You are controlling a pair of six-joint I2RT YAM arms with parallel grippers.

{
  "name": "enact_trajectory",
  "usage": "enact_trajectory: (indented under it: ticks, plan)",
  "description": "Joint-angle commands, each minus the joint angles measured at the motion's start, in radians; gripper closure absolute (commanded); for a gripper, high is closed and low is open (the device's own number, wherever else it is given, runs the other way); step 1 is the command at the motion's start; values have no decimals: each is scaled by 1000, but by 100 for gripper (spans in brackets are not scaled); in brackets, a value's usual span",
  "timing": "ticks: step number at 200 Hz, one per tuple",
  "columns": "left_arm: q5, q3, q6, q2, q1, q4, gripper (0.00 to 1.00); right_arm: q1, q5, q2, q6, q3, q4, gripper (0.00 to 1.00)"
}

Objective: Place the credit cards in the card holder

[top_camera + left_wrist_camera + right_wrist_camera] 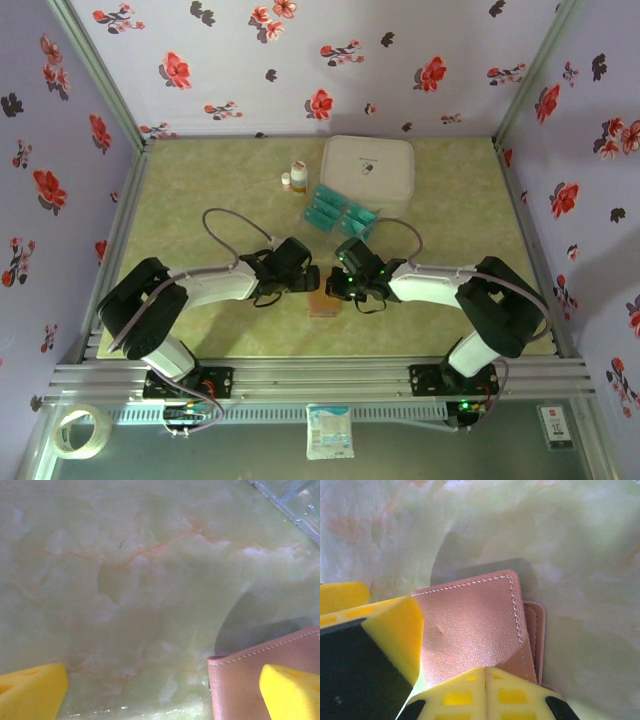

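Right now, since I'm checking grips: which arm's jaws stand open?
The left gripper: its yellow fingers stand wide apart over the table, while the right gripper is shut on the card holder.

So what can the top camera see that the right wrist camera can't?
Top camera: the teal credit cards, the white case and two little bottles. Right wrist camera: white stitching up close on the card holder, with its cover pinched by the right gripper. Both: the brown card holder and the green table.

Bright even overhead light, soft shadows, wrist views hazy, near foreground blurred
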Motion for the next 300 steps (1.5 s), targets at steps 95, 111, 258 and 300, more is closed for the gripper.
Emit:
enact_trajectory:
  ticks: [95, 111, 258, 300]
  plan:
    - [10, -159, 1, 9, -37, 59, 0, 7, 37, -20, -6, 13, -80, 100]
    - [10, -164, -1, 30, -42, 72, 0, 8, 45, -35, -15, 32, -105, 100]
    - [8, -191, -18, 86, -57, 127, 0, 14, 9, 42, -22, 119, -85, 100]
    - [7, -189, -21, 99, -61, 134, 0, 26, -5, 72, -5, 122, -43, 100]
